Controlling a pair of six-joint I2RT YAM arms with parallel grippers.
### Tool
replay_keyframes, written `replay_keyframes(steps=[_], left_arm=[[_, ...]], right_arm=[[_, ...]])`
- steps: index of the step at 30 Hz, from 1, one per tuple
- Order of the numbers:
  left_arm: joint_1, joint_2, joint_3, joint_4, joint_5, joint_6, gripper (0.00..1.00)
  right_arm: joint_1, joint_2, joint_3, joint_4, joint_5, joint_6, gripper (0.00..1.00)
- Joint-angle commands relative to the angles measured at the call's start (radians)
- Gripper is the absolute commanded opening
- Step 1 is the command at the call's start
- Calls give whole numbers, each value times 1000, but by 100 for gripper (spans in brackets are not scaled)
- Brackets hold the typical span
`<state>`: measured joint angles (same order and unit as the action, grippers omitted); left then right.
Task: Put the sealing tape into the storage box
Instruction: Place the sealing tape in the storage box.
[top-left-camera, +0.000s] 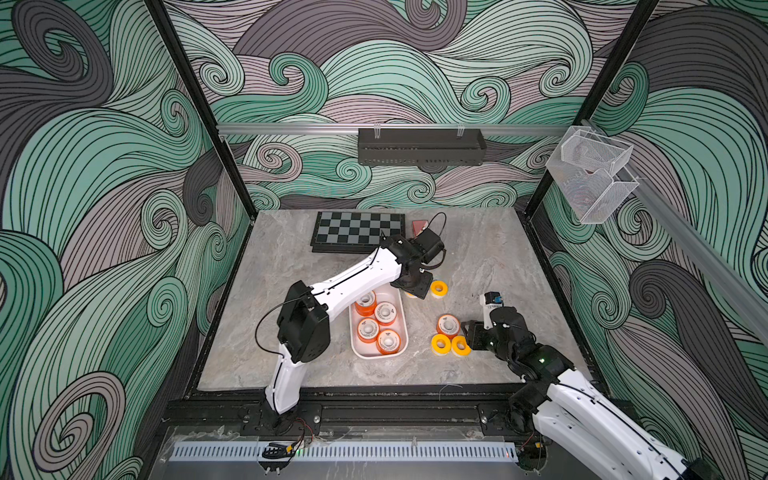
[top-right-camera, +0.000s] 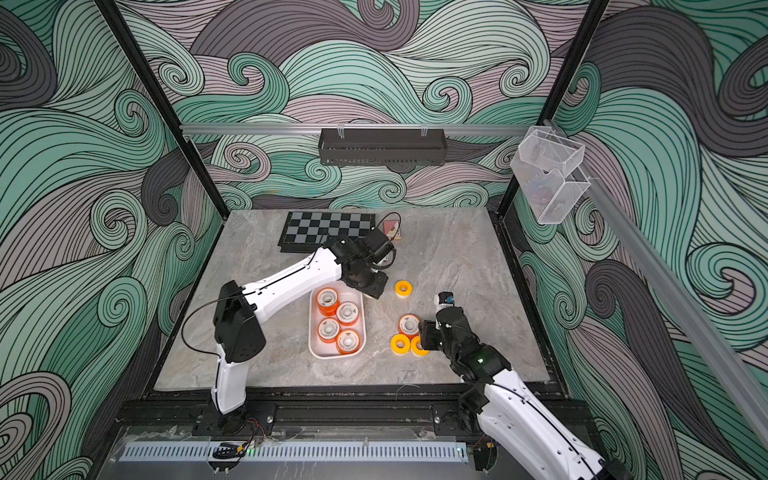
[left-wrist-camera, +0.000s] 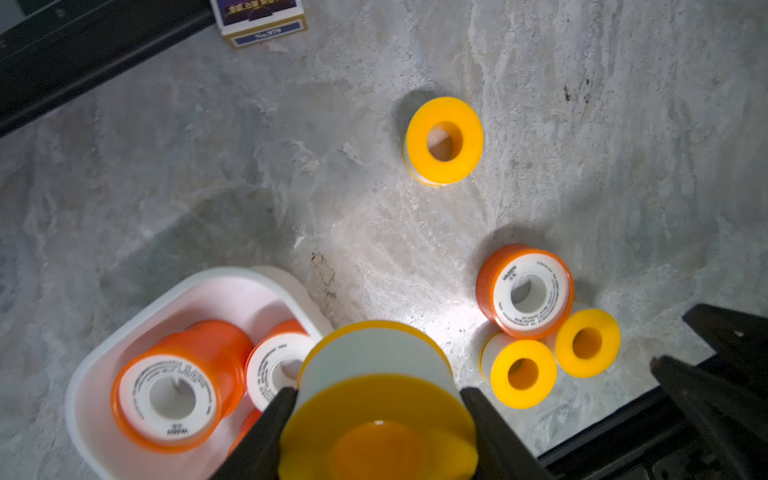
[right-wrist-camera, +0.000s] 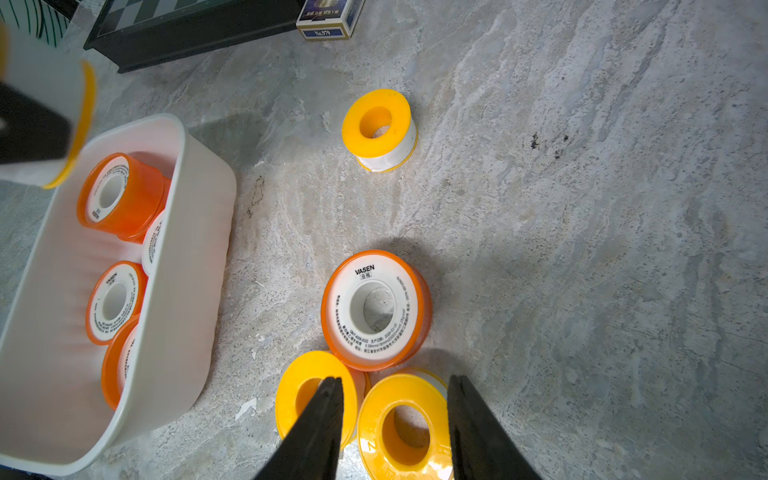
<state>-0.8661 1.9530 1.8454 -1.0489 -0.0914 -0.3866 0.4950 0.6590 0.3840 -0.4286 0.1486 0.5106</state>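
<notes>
Your left gripper (left-wrist-camera: 378, 415) is closed partway on a yellow roll (left-wrist-camera: 376, 357), pinching it across its sides and holding it off the table. The storage box (left-wrist-camera: 232, 272) sits just beside and below it. Four orange spools (top-left-camera: 376, 324) crowd the box, so the bare corner nearest the gripper is probably your target. Your right gripper (right-wrist-camera: 395, 384) hovers above a yellow ring (right-wrist-camera: 405, 428) on the table; it hasn't pinched it. Just beyond are a second yellow ring (right-wrist-camera: 299, 386) and a loose orange spool (right-wrist-camera: 376, 309), and farther out a lone yellow ring (right-wrist-camera: 378, 124).
</notes>
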Motion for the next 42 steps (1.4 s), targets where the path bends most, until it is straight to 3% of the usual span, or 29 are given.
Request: replay_keyframes(steps=[1,5,11,23,42], left_arm=[[-1,-100,-140,35,-51,-39,59],[17,-216,-309,77,-93,-52,59],[105,-282,-433,124,-105,-61,59],[234,-159,-400,183,-25,-57,59],[283,-107,-395,201,16,-51,62]], right_arm=[[8,-4,-10,22,11,-9,45],[13,-2,-10,24,11,-9,45],[17,-1,-10,25,14,-12,45],[26,7,-8,28,20,-13,45],[34,4,-8,28,29,-13,46]])
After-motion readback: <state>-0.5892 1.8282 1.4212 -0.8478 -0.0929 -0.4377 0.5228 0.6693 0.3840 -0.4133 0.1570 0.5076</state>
